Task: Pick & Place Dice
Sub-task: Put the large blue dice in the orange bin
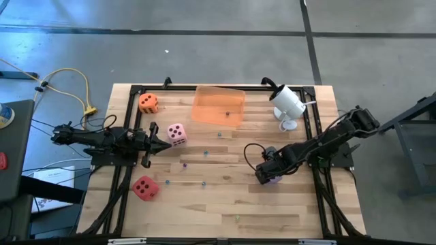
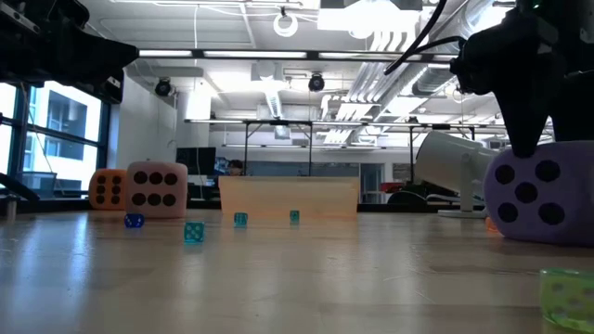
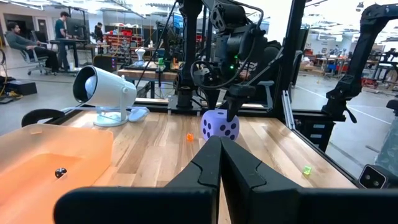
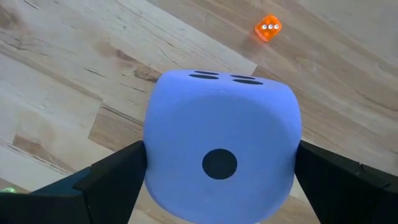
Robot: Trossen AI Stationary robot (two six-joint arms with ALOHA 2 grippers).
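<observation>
In the high view, the right gripper sits right of centre over the purple die, while the left gripper, fingers pressed together, points at the pink die left of centre, with the orange die at upper left, the red die at lower left and the translucent orange tray at top centre. In the low view, the purple die rests on the wooden table at right under the dark gripper, the pink and orange dice stand at left, and tiny dice lie scattered between. The left wrist view shows the closed fingers at bottom centre aimed toward the purple die mid-frame, and the right wrist view shows the die filling the centre, pinched between both dark fingers, with a small orange die at top.

Tray behind, dice perhaps before
</observation>
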